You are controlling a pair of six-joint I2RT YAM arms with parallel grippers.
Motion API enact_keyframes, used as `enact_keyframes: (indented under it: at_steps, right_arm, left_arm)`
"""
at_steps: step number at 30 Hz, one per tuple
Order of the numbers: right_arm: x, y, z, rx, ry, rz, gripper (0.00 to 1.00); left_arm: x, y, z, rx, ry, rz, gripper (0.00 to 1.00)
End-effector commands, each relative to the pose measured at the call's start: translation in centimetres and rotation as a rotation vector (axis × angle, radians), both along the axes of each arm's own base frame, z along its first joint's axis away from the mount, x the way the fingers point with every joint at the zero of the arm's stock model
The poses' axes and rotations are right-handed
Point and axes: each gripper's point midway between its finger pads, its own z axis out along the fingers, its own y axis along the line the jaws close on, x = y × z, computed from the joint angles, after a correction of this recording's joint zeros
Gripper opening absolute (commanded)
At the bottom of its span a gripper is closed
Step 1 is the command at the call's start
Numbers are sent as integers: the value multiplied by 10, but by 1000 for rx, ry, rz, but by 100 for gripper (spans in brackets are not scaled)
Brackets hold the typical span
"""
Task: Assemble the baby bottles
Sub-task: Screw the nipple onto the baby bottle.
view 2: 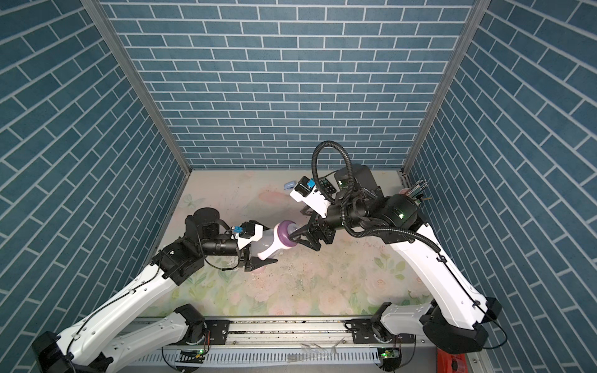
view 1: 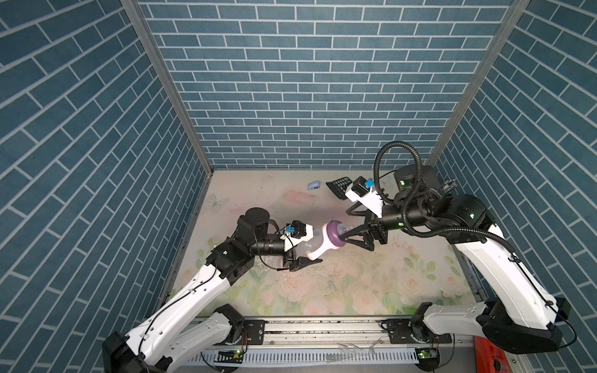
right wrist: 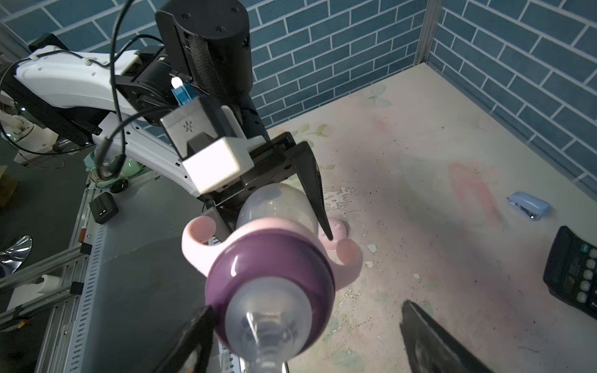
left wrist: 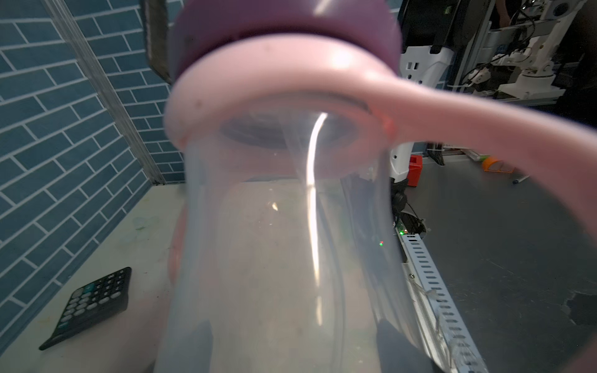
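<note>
The baby bottle is held off the table, lying nearly level. My left gripper (view 1: 302,248) is shut on its clear body (view 1: 307,243); in the left wrist view its dark fingers (left wrist: 200,339) show through the plastic. The pink handle ring (view 1: 315,255) and the purple collar (view 1: 334,233) with its clear teat (right wrist: 268,313) sit on the neck. My right gripper (right wrist: 305,306) is open around the teat, one finger against the collar, the other well apart. A pink dome cap (right wrist: 337,226) lies on the table below the left gripper.
A black calculator (view 1: 337,187) and a small blue stapler (view 1: 314,185) lie near the back wall. A pink cup of pens (view 2: 416,189) stands in the back right corner behind the right arm. Blue brick walls close three sides; a metal rail (view 1: 323,332) runs along the front.
</note>
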Motion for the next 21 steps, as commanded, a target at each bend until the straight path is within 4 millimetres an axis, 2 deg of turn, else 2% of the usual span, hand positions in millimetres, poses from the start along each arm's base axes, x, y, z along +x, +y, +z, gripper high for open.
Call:
enact_keyframes:
  at_steps: [1,4,7,15,21]
  right_arm:
    - [-22,2,3,-7,-27,148,91]
    - [-35,6,-4,-28,1,198,91]
    - [-39,7,-15,-67,16,205,90]
    - [-32,4,-39,-117,30,145,88]
    - [-29,6,-39,-97,37,121,85]
  left_arm:
    - [-11,1,8,-9,20,-61,21]
    - [-9,0,6,-4,23,-55,21]
    - [-8,-1,5,-2,26,-54,21]
    - [-9,2,7,-7,11,-44,20]
    - [-9,1,8,-10,10,-44,19]
